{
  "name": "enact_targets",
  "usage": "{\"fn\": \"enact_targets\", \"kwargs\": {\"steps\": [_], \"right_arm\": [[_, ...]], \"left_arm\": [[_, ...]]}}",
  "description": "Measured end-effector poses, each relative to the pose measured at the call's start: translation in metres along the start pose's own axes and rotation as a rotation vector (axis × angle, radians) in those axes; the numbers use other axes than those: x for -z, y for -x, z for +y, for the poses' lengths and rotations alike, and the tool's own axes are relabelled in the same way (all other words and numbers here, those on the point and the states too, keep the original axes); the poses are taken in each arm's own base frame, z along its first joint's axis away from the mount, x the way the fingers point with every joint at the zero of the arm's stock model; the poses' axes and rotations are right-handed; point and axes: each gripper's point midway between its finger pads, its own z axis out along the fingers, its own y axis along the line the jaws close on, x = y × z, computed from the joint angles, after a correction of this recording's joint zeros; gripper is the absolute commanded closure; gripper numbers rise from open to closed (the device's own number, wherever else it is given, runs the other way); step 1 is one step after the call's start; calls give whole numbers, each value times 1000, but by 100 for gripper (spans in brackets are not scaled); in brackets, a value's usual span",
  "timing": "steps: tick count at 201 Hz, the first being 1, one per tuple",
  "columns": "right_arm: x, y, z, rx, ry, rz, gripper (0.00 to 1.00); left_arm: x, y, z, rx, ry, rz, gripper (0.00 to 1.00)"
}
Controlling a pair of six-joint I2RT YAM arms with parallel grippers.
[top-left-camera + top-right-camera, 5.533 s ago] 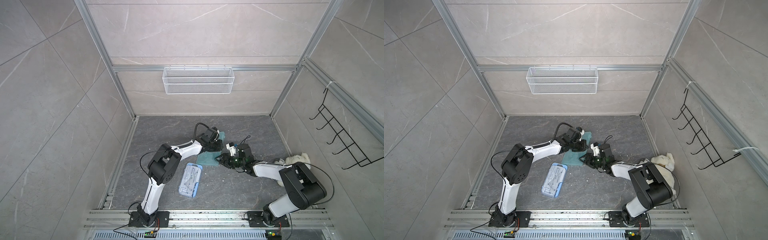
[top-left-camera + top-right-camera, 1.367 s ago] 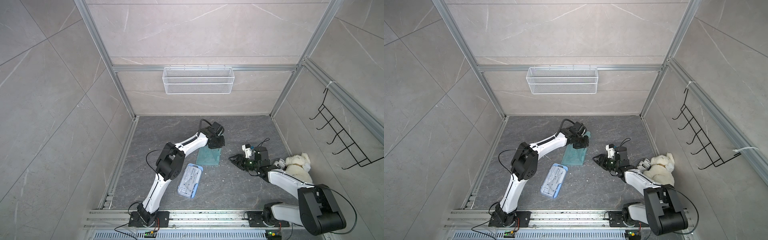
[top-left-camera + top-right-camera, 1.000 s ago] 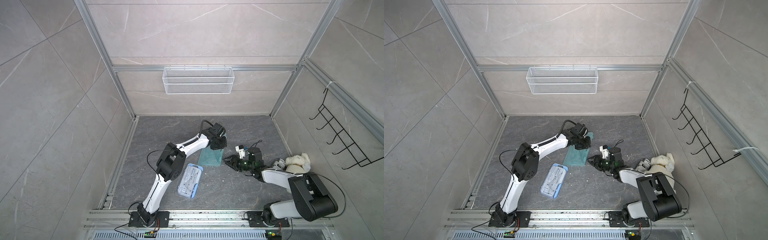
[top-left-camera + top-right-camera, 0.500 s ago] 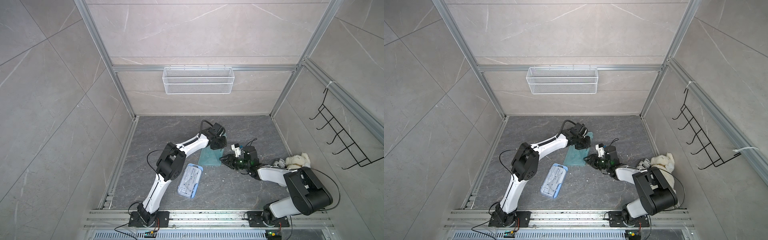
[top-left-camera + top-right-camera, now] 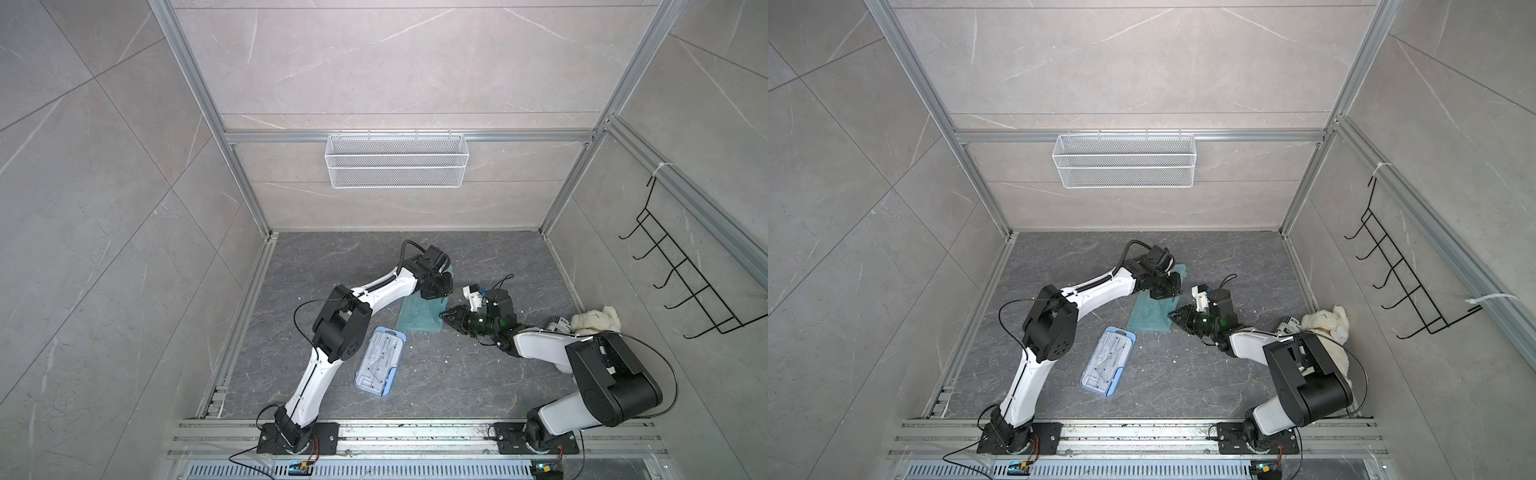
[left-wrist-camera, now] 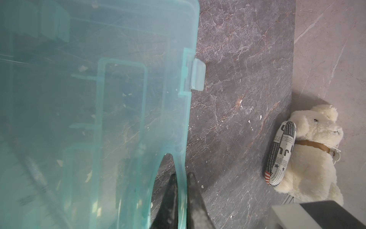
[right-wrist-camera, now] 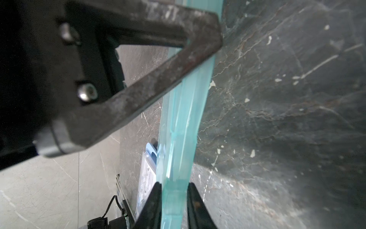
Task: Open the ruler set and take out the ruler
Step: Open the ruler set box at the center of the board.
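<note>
**Top views.** In both top views the translucent teal plastic case is sitting on the dark grey marbled worktop. Its far end is being held up by the left pincer. The right pincer is meeting the case's side edge lower down; its grip is too small to judge here. A blue-rimmed clear plastic case is lying flat, well apart from both pincers. Its contents are too small to identify.

**Left wrist view.** The left pincer is pinching the thin rim of the teal case beside a rounded cut-out. A pale clasp tab is projecting from the edge. A blurred graduated strip is showing through the wall; whether it is the ruler cannot be told. A white plush bear is leaning against the wall, partly cut off.

**Right wrist view.** The right pincer is closing on the teal case, a finger pressing each face. The left pincer's blurred dark body is hiding the case's upper end.
</note>
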Motion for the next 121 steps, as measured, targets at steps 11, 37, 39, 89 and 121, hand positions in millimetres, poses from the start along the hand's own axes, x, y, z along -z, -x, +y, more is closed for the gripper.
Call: {"fn": "enact_targets", "kwargs": {"steps": [11, 37, 39, 89, 121], "right_arm": [[0, 0, -1, -6, -3, 0, 87], [0, 0, -1, -9, -7, 3, 98], [0, 0, -1, -10, -8, 4, 99], [0, 1, -1, -10, -48, 30, 100], [5, 4, 0, 6, -101, 37, 100]], "left_arm": [[0, 0, 0, 0, 0, 0, 100], [0, 0, 0, 0, 0, 0, 100], [0, 0, 0, 0, 1, 0, 100], [0, 0, 0, 0, 1, 0, 100], [0, 2, 1, -9, 8, -10, 100]]}}
